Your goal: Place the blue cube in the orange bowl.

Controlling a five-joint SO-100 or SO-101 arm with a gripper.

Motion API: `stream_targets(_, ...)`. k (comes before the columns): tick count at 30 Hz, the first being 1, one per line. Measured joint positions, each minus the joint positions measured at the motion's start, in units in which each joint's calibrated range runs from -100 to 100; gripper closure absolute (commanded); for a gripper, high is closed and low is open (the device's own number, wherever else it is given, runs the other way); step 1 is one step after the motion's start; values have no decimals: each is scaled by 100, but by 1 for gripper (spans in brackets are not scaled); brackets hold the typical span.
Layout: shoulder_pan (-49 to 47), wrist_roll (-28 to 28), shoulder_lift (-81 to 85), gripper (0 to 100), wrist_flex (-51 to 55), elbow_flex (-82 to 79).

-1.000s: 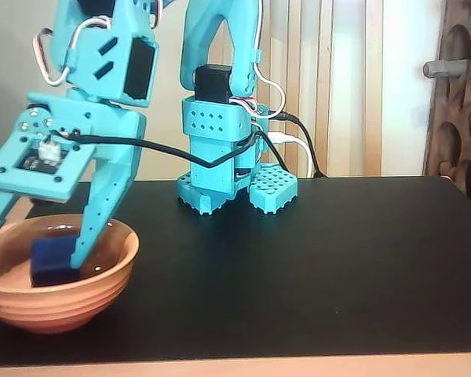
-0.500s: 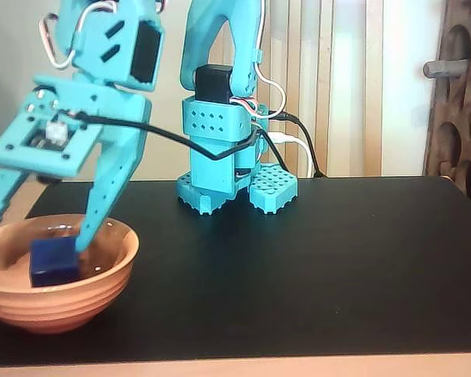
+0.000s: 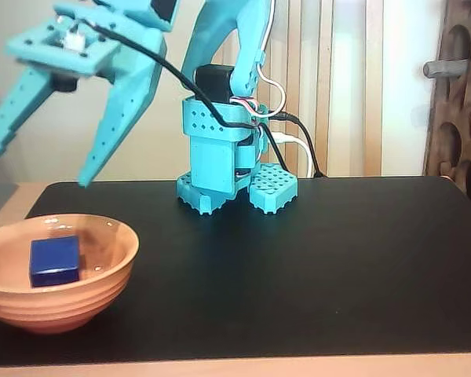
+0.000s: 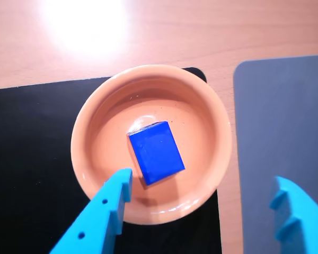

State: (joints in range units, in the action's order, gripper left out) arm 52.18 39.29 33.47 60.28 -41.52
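Blue cube (image 4: 156, 152) rests loose inside orange bowl (image 4: 90, 127), seemingly flat. Gripper (image 3: 38, 167) hangs above, fingers spread wide and empty: the drop looks done.

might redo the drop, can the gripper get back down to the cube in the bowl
Probably yes: the gripper hangs open above the bowl, and the cube lies uncovered inside with nothing between them.

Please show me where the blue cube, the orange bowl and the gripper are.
blue cube (image 4: 156, 152): wrist view, top face.
orange bowl (image 3: 114, 271): fixed view, outer wall at right.
gripper (image 3: 39, 166): fixed view, midway between the open fingertips.
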Motion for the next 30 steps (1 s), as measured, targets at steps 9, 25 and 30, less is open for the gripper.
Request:
stream_targets(9,-291,287,620,70,150,0)
stream_targets(25,-1857,684,1300,70,705,0)
stream_targets(30,-2466,820,1512,70,951,0)
